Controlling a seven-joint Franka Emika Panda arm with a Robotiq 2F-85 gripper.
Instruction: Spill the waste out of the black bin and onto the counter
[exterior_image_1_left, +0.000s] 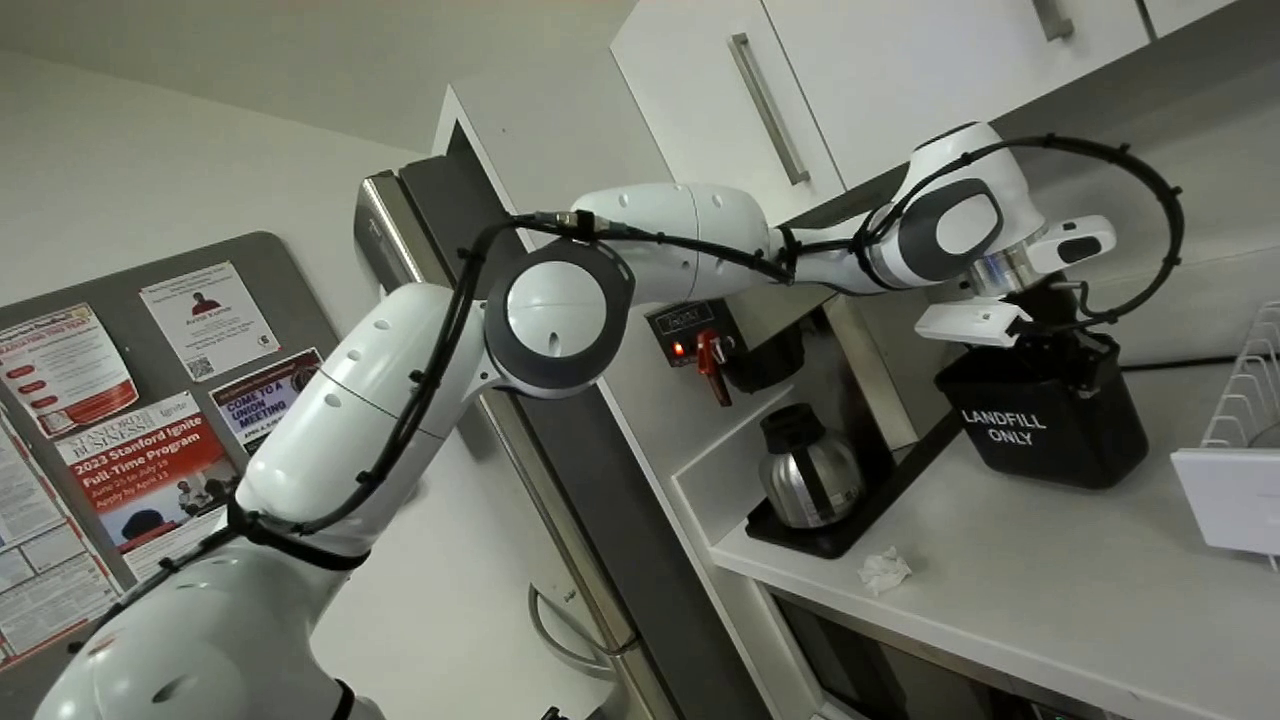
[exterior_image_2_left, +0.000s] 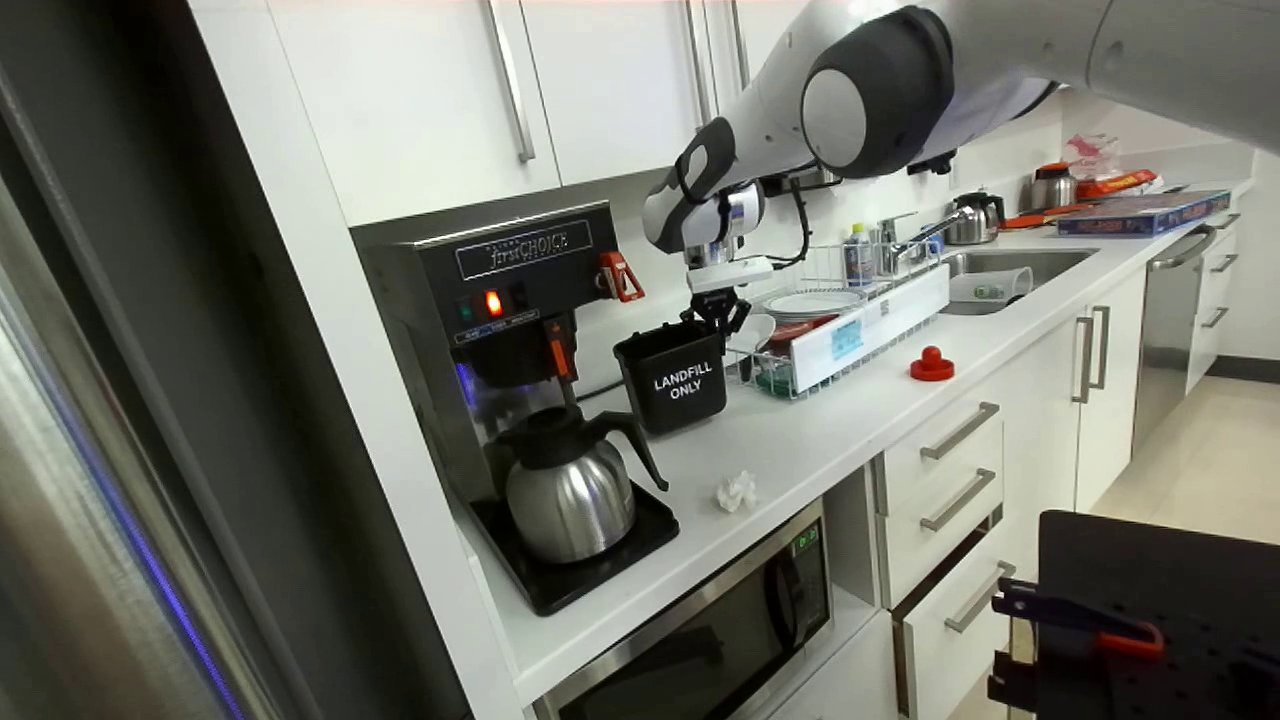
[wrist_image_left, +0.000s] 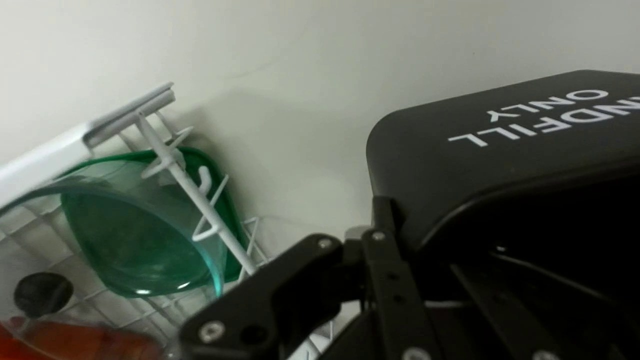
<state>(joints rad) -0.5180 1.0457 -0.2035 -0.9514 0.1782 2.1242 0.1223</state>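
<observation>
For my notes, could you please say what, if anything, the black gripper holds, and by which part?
The gripper appears to hold the small black rectangular plastic bin by its rim, on the side facing the white wire dish rack.

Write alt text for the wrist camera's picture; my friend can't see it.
A black bin with upside-down white lettering, partly cut off, fills the right side, the robot's dark pincer straddling its rim near a corner. At lower left, a white wire rack holds a green container.

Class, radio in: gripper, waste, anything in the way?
Gripper appears closed on black bin, at rim. Waste scrap on counter, near front edge. Dish rack close alongside, possible snag.
</observation>
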